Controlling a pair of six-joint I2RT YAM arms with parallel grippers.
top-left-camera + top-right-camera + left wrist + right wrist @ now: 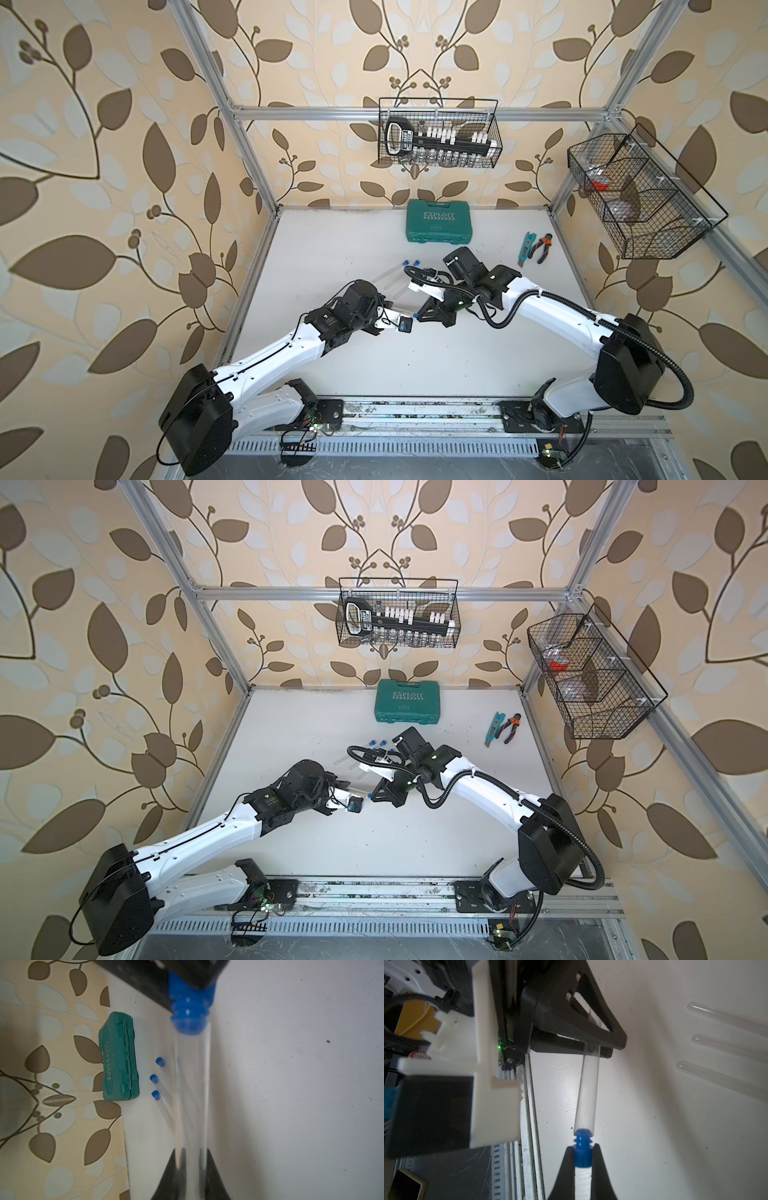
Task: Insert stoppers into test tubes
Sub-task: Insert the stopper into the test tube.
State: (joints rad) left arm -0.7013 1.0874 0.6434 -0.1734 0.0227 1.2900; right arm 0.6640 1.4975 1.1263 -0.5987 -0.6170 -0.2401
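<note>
We grip the last test tube (pixel 588 1088) in the closed left gripper (pixel 192 1156). The right gripper (pixel 582 1152) clamps its stopper (pixel 582 1136), tip at the tube mouth, not seated. We judge one insertion remains. At 11 o'clock, three stoppered tubes (pixel 164 1111) lie on the worktop (pixel 415 365). At 12 o'clock, the wall basket (pixel 436 99) holds capped vials (pixel 440 134).
</note>
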